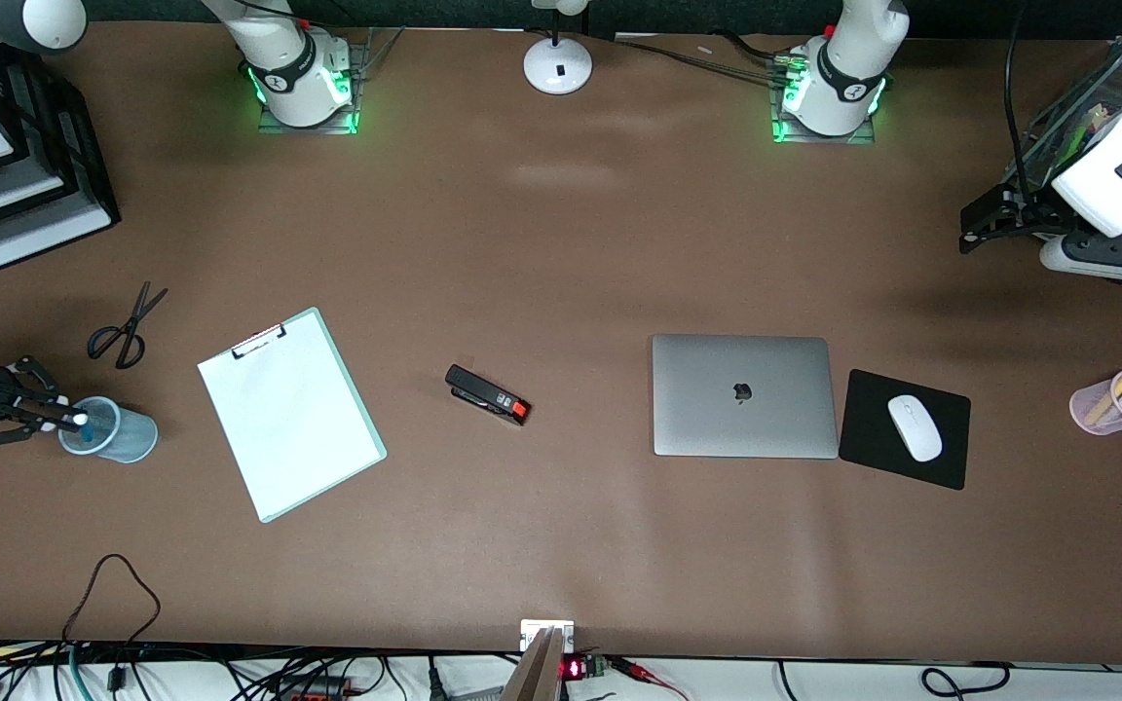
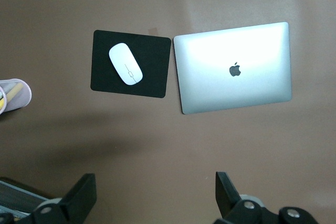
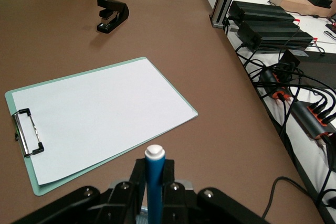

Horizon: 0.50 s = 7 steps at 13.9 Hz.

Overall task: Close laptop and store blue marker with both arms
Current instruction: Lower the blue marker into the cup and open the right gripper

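The laptop (image 1: 742, 394) lies closed on the table, silver lid up with the dark apple logo showing; it also shows in the left wrist view (image 2: 233, 69). My right gripper (image 1: 66, 421) is shut on the blue marker (image 1: 81, 421) and holds it at the rim of a pale blue cup (image 1: 123, 433) at the right arm's end of the table. In the right wrist view the marker (image 3: 154, 169) stands between the fingers, whitish end out. My left gripper (image 1: 972, 234) is open and empty, up over bare table at the left arm's end; its open jaws show in the left wrist view (image 2: 155, 195).
A black mousepad (image 1: 946, 458) with a white mouse (image 1: 914, 426) lies beside the laptop. A pink pen cup (image 1: 1121, 399) stands at the left arm's end. A black stapler (image 1: 487, 395), clipboard (image 1: 290, 412), scissors (image 1: 126, 326) and paper trays (image 1: 6, 185) are toward the right arm's end.
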Available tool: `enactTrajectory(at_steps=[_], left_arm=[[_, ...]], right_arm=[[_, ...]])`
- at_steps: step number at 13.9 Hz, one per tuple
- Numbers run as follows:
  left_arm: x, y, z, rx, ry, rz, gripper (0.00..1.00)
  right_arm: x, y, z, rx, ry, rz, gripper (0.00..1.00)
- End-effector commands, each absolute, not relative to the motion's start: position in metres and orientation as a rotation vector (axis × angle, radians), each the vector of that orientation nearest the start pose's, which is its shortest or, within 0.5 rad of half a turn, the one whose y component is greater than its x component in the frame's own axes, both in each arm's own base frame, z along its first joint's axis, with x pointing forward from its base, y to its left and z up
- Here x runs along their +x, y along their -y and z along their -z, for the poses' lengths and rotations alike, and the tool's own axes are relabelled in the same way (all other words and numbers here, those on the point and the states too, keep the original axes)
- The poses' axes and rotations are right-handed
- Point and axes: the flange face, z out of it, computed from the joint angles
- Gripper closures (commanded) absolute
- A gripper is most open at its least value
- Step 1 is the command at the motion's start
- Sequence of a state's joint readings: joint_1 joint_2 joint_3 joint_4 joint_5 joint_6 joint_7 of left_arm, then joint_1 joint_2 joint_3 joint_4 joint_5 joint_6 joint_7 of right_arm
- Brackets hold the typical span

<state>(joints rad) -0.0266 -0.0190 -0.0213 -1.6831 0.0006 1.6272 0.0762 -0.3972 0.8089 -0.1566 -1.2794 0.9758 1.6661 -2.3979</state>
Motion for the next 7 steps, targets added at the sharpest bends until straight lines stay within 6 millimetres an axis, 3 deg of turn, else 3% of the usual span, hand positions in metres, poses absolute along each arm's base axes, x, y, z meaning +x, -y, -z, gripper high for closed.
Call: enactTrajectory(at_steps=[1,7], left_arm=[[0.548,0.025,-0.588,-3.125,-0.186,-0.070,0.00],[0.548,0.025,-0.589,-3.124,-0.188,-0.067,0.00]], right_arm=[[0.665,0.291,-0.257,-1.748,1.725,1.090,1.00],[0.660,0.298,-0.233,-1.763,1.694,1.070,0.99]])
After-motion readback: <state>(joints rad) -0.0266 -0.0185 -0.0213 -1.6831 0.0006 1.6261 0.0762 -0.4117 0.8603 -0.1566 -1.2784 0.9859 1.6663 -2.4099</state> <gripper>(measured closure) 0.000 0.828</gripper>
